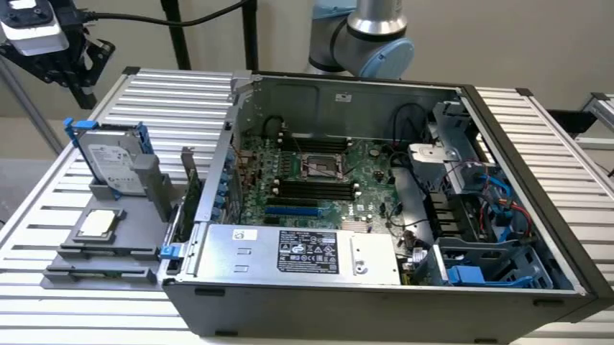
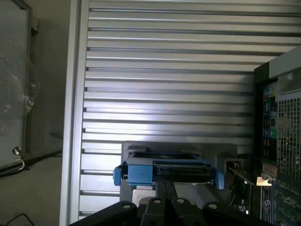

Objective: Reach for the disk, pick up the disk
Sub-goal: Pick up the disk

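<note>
The disk, a silver-grey hard drive with a white label and blue rails, stands upright in a grey holder at the exterior view's left, beside the open computer case. My gripper hangs well above and behind it near the table's far-left corner, with its fingers together and nothing between them. In the wrist view the disk shows edge-on from above, with blue rail ends on both sides, just beyond my gripper.
The open computer case fills the table's middle and right. A small square silver chip lies on a grey fixture in front of the disk. A silver box with a black label sits inside the case. Slatted aluminium table extends around.
</note>
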Controlling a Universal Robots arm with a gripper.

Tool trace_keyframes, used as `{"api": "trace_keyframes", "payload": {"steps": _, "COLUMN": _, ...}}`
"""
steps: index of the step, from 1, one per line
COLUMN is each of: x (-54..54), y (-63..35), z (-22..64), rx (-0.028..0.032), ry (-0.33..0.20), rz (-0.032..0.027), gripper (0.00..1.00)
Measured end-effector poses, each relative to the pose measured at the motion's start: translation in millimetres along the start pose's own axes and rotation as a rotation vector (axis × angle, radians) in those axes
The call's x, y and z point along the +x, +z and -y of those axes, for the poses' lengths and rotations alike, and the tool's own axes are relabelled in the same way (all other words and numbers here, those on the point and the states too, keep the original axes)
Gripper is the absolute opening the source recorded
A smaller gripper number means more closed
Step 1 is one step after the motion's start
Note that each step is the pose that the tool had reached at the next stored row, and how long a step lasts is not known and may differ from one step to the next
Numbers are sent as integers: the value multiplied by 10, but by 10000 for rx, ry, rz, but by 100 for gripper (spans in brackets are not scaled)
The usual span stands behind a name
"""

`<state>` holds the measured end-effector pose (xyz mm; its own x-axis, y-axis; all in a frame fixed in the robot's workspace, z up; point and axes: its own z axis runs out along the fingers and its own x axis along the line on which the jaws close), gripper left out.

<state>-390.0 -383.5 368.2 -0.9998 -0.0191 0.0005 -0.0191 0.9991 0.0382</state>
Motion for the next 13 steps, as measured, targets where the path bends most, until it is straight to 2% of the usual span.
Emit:
{"api": "trace_keyframes", "payload": {"steps": 6, "x": 32, "y": 1, "z": -5, "rx": 1, "ry": 2, "rz": 0, "gripper": 11}}
{"api": "trace_keyframes", "payload": {"steps": 13, "x": 227, "y": 7, "z": -57, "rx": 11, "ry": 0, "rz": -4, "gripper": 11}}
